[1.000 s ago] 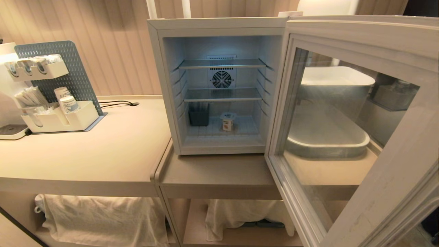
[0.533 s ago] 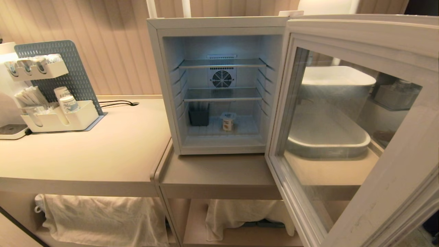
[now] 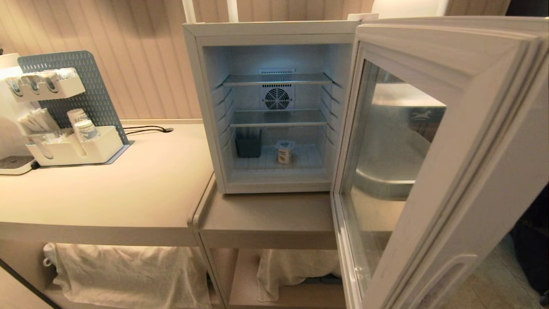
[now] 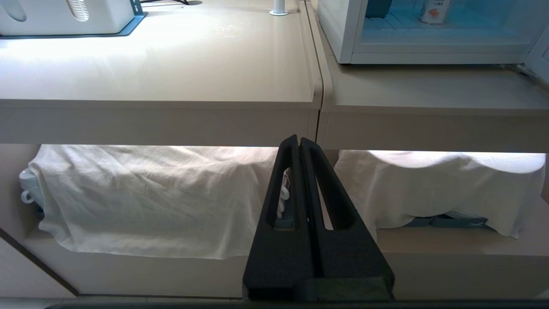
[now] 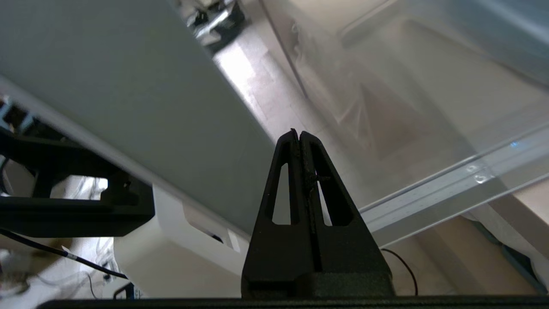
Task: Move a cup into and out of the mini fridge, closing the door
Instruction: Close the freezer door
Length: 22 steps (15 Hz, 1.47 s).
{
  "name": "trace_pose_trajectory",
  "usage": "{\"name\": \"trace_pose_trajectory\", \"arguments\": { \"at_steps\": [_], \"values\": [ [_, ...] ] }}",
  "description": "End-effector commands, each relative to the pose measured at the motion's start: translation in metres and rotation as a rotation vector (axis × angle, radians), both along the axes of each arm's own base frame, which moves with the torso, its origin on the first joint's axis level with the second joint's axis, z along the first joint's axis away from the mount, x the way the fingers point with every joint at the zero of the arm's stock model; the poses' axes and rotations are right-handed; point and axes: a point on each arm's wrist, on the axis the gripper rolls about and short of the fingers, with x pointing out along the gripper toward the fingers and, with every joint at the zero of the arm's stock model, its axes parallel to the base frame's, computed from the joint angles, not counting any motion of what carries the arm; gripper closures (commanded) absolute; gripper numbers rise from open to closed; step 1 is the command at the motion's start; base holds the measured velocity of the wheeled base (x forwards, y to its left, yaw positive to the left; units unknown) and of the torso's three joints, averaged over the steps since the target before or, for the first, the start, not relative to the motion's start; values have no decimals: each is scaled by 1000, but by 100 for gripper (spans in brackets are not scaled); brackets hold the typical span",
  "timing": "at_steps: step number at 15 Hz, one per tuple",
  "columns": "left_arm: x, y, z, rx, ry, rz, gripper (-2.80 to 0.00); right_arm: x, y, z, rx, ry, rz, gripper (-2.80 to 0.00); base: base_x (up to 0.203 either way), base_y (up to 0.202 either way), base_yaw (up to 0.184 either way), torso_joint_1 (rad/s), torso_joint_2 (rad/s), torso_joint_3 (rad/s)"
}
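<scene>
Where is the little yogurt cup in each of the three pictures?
Head view: the cup stands on the bottom floor of the open mini fridge, beside a dark bin.
Left wrist view: the cup shows at the top edge, only its lower part, inside the fridge.
Right wrist view: not in it.
Shared landmark: the fridge's white bottom front edge.

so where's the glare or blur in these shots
Head view: the lit white boxy mini fridge glows bluish, and its open glass-windowed door carries hazy reflections. Left wrist view: the beige countertop is washed out. Right wrist view: that door is blurred.
</scene>
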Motion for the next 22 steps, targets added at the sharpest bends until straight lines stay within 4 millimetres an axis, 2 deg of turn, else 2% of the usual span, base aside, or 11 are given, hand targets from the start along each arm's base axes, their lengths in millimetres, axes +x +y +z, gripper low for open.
{"name": "trace_pose_trajectory", "arguments": {
  "at_steps": [1, 4, 7, 9, 14, 16, 18, 20, 22],
  "values": [
    [0, 0, 0, -1, -1, -1, 0, -7, 24, 5, -51, -25, 40, 0, 0, 0, 0, 0, 0, 0],
    [0, 0, 0, -1, -1, -1, 0, -5, 61, 18, -106, -20, 11, 0, 0, 0, 0, 0, 0, 0],
    [0, 0, 0, -1, -1, -1, 0, 13, 96, 36, -109, -17, -21, 0, 0, 0, 0, 0, 0, 0],
    [0, 0, 0, -1, -1, -2, 0, 32, 125, 46, -101, -6, -38, 0, 0, 0, 0, 0, 0, 0],
    [0, 0, 0, -1, -1, -2, 0, 89, 217, 45, -98, 21, -221, 0, 0, 0, 0, 0, 0, 0],
    [0, 0, 0, -1, -1, -1, 0, 117, 253, 38, -77, 15, -319, 0, 0, 0, 0, 0, 0, 0],
    [0, 0, 0, -1, -1, -1, 0, 138, 279, 18, -101, 2, -424, 0, 0, 0, 0, 0, 0, 0],
    [0, 0, 0, -1, -1, -1, 0, 147, 291, -4, -158, -21, -502, 0, 0, 0, 0, 0, 0, 0],
    [0, 0, 0, -1, -1, -1, 0, 148, 291, -8, -181, -32, -555, 0, 0, 0, 0, 0, 0, 0]
  ]
}}
